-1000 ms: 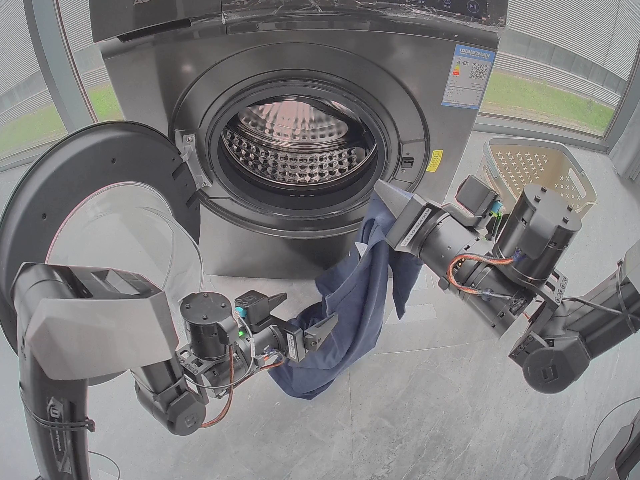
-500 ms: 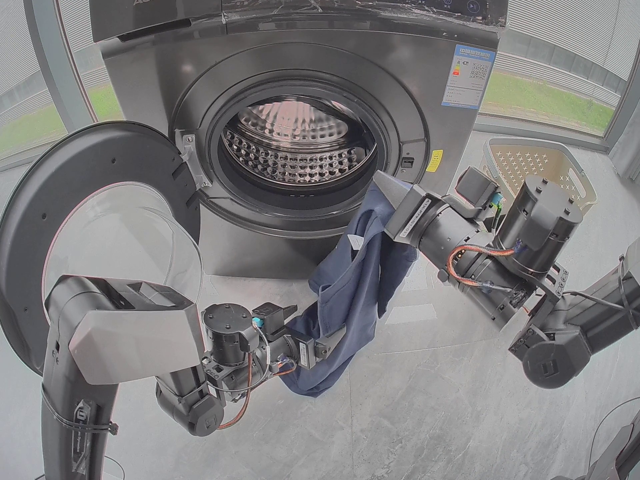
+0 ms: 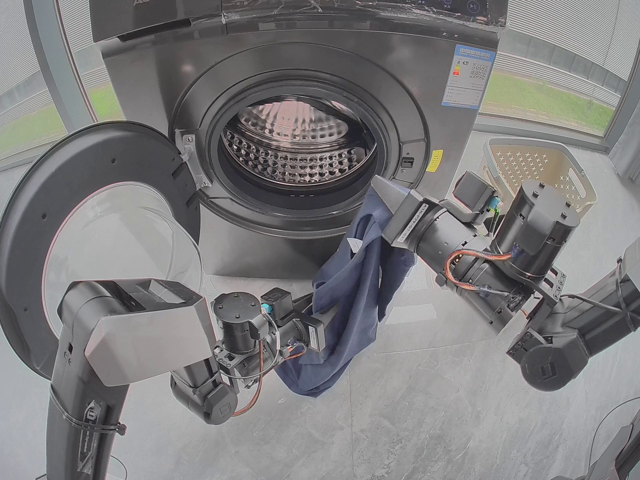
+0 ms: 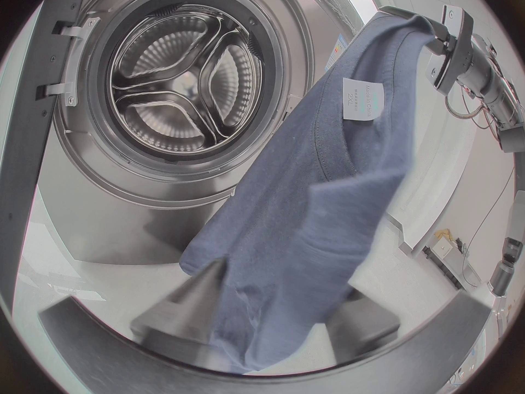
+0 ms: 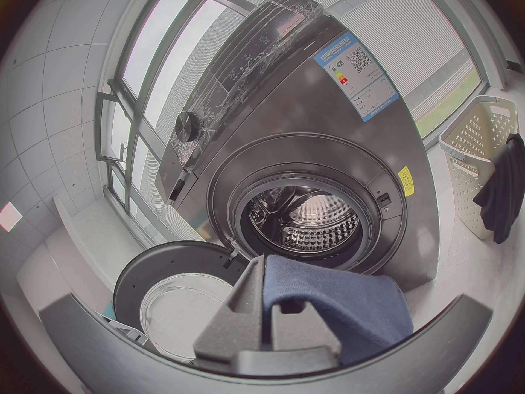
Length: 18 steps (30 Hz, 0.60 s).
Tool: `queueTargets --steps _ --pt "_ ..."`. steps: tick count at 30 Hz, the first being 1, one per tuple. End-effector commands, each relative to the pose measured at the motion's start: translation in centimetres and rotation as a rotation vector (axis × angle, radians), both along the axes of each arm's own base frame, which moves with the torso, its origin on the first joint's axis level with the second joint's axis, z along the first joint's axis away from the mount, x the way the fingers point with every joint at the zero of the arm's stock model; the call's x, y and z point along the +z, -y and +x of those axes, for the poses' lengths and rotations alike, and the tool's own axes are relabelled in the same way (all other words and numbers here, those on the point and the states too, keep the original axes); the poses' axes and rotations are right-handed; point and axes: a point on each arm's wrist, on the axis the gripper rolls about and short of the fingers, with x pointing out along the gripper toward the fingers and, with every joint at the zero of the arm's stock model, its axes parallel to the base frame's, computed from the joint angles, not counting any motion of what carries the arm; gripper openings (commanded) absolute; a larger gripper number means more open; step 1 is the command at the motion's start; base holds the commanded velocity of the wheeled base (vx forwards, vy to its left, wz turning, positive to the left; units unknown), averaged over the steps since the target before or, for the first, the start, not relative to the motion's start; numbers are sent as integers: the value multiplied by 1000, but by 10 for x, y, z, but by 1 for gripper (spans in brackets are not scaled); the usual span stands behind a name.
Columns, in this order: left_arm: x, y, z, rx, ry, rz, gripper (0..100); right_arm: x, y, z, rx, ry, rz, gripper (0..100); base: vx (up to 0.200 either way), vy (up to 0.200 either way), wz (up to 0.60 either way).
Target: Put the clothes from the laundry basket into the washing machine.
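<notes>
Left gripper: nearest, low; fingers closing on the lower folds of the navy shirt.
Navy shirt: hanging from the right gripper alone, hem hanging toward the floor, just below the machine's opening.
Right gripper: fingers clamped on the collar end, beside the opening's lower right rim.
Washing machine: door swung wide to the left.
Laundry basket: farther right, dark garment over its rim.
Step in hand: closing the left gripper on the shirt.
Next, by judgement: raise both ends, push them through the opening, then release.

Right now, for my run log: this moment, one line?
right gripper: holds navy shirt | left gripper: closing on lower part | washing machine: open, empty
</notes>
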Motion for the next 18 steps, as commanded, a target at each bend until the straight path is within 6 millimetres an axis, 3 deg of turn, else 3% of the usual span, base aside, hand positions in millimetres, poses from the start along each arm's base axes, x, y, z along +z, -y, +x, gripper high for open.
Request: queueTargets --steps 1,8,13,18 --pt "-1 2 2 0 5 -7 0 -1 -1 0 1 -3 -2 0 0 0 0" --pt "9 5 5 7 37 -29 0 -2 1 0 -8 -1 3 0 0 0 0" --pt "58 -22 3 96 116 -80 0 -11 11 -4 -18 -28 -18 0 0 0 0" --pt "96 -43 -29 119 147 -93 0 -23 19 -12 -16 -44 -27 0 0 0 0"
